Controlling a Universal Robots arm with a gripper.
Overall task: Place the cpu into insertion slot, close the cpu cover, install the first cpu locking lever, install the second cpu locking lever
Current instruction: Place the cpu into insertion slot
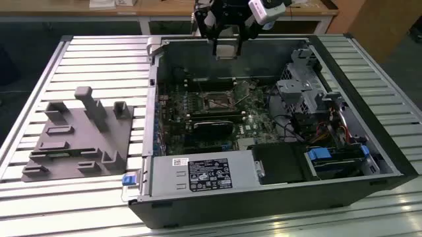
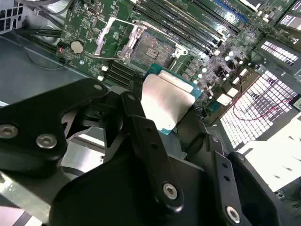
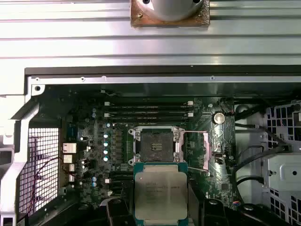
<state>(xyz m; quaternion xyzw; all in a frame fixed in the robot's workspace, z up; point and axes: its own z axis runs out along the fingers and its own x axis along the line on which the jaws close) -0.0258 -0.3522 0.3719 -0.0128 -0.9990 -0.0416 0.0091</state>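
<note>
Clamped in the jaws of the black two-fingered gripper (image 1: pixel 226 48): the small flat silver-grey square cpu (image 3: pixel 160 195), aloft over the open black computer case (image 1: pixel 264 197). Below, apart, the dark metal-rimmed square insertion slot (image 3: pixel 154 146), bare; silver frame cpu cover (image 3: pixel 217 145) standing open just beside. Fine print on the chip's face.

My gripper (image 2: pixel 168 102) is matte black all over, chunky link arms (image 2: pixel 146 136) pinned with round silver screws (image 2: pixel 170 190), and a white block (image 1: pixel 260 11) rides beside my wrist (image 1: pixel 228 12).
</note>
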